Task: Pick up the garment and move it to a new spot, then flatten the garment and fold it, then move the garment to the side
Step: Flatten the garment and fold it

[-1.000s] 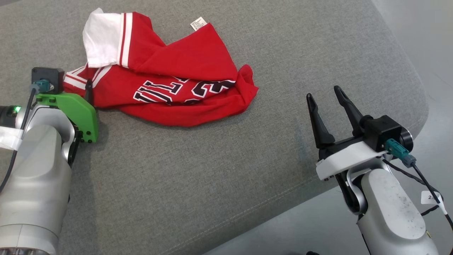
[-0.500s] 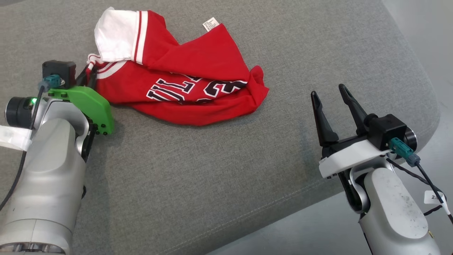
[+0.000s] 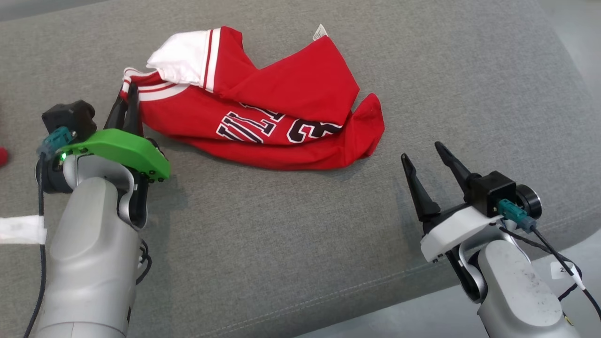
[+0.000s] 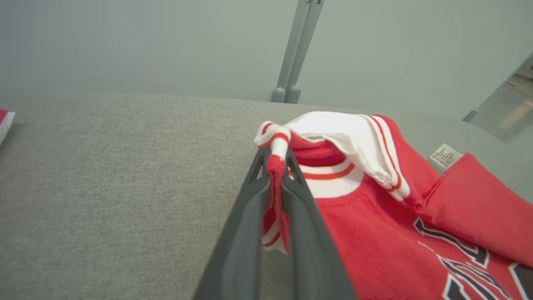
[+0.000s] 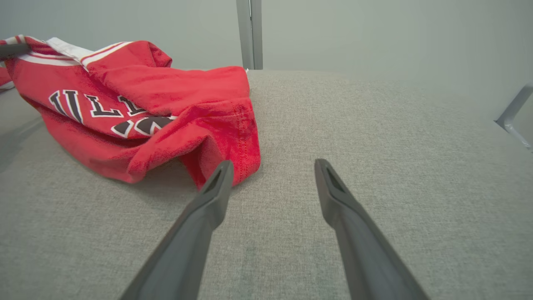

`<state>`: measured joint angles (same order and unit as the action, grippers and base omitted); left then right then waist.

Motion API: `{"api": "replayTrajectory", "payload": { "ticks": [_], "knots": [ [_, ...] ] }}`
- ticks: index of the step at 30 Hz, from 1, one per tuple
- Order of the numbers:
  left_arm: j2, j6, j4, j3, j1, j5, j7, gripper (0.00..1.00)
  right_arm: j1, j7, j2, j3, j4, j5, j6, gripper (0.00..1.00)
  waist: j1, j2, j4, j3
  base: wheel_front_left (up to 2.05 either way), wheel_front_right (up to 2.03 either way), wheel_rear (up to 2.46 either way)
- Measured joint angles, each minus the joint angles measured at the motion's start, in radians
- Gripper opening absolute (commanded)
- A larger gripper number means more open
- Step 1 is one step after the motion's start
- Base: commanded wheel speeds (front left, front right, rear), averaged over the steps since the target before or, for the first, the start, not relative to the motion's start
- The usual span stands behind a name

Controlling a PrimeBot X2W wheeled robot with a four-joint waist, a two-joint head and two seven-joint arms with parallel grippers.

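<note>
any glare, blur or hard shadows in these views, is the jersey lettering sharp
Head view: soft even light, no glare, faint shadows on the grey cushion beside the left gripper and right gripper, garment lettering sharp. Left wrist view: fingers blurred near the lens, pinched striped trim crisp. Right wrist view: fingers soften toward the bottom edge, soft shadow under the garment's hem.

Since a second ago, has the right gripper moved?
Yes. Though the camera shifted too, the right gripper has come inward on the cushion from its right edge, toward the jersey, jaws open.
</note>
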<state>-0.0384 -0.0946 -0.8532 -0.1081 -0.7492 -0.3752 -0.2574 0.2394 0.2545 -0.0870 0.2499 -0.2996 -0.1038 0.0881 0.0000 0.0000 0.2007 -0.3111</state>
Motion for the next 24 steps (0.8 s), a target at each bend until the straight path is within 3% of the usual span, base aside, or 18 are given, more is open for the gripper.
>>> {"api": "replayTrajectory", "payload": {
  "ticks": [7, 10, 24],
  "knots": [
    [0.013, 0.059, 0.211, 0.080, 0.147, -0.042, 0.001, 0.00, -0.013, 0.000, -0.016, 0.052, -0.065, 0.013, 0.017, 1.00, 0.0000, 0.0000, -0.075, 0.023, 0.00, 0.00, 0.00],
    [0.015, 0.066, 0.282, 0.092, 0.219, -0.048, 0.001, 0.00, -0.014, 0.000, -0.019, 0.061, -0.087, 0.013, 0.020, 1.00, 0.0000, 0.0000, -0.108, 0.030, 0.00, 0.00, 0.00],
    [0.015, 0.067, 0.461, -0.002, 0.411, -0.105, 0.001, 0.00, 0.099, 0.000, 0.012, 0.142, -0.128, -0.002, 0.035, 1.00, 0.0000, 0.0000, -0.240, 0.058, 0.00, 0.00, 0.00]
  ]
}}
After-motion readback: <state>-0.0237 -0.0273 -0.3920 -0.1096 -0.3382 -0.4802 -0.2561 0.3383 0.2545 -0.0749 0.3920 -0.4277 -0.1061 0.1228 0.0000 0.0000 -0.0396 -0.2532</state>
